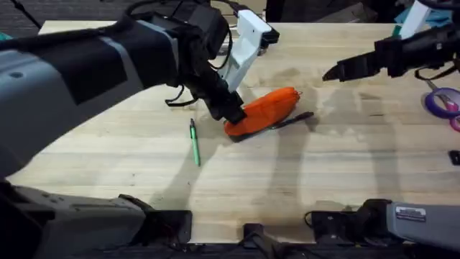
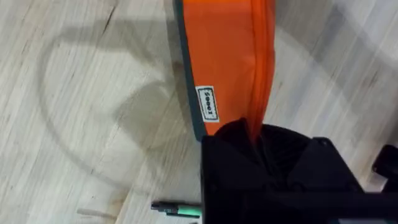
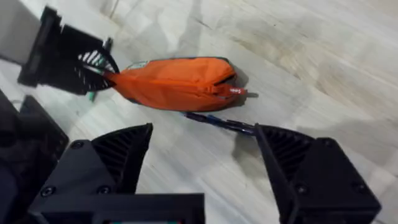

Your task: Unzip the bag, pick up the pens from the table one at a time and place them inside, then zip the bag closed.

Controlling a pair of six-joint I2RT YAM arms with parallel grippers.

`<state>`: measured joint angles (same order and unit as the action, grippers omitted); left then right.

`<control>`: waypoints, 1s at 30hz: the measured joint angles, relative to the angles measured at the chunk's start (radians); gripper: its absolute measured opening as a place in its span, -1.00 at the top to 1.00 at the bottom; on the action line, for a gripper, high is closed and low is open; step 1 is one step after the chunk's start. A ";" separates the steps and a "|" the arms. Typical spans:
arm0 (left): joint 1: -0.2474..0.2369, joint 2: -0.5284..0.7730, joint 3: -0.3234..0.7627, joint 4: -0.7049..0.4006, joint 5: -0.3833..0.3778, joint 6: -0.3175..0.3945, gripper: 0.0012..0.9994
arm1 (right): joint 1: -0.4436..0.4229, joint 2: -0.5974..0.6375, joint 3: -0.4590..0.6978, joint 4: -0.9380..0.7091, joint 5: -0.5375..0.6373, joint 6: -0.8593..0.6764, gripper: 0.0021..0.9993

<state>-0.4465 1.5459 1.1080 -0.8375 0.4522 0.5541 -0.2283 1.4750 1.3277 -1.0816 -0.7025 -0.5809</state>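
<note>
My left gripper (image 1: pixel 231 114) is clamped on the near end of the orange bag (image 1: pixel 266 111), which lies mid-table (image 1: pixel 345 180). My right gripper (image 3: pixel 202 158) hangs spread wide to the right of it. The black pen (image 1: pixel 291 121) lies against the bag's base; the green pen (image 1: pixel 194 142) lies just beside. A purple tape roll (image 1: pixel 442 100) sits at the right edge.

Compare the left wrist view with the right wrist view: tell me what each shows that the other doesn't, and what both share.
Only the left wrist view shows the white label on the bag's dark base edge close enough to read. Only the right wrist view shows the black pen lying against the bag, the zipper pull, and the open right gripper. Both show the orange bag, the left gripper pinching its end, the green pen and the table.
</note>
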 joint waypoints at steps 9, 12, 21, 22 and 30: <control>0.000 0.000 0.000 0.000 0.000 0.000 0.92 | 0.000 0.000 0.000 0.033 0.039 0.138 -0.99; 0.000 0.000 0.000 0.000 0.000 0.000 0.92 | 0.000 0.000 0.000 0.035 0.047 0.148 -1.00; 0.000 0.000 0.000 0.000 0.000 0.000 0.92 | 0.000 0.000 0.000 0.041 0.087 0.148 -1.00; 0.000 0.000 0.000 0.000 0.000 0.000 0.92 | 0.000 0.000 0.000 0.041 0.092 0.146 -1.00; 0.000 0.000 0.000 0.000 0.000 0.000 0.92 | 0.000 0.020 0.000 0.039 0.112 0.089 -1.00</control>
<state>-0.4465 1.5455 1.1080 -0.8375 0.4522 0.5537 -0.2283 1.4947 1.3273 -1.0425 -0.5907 -0.4923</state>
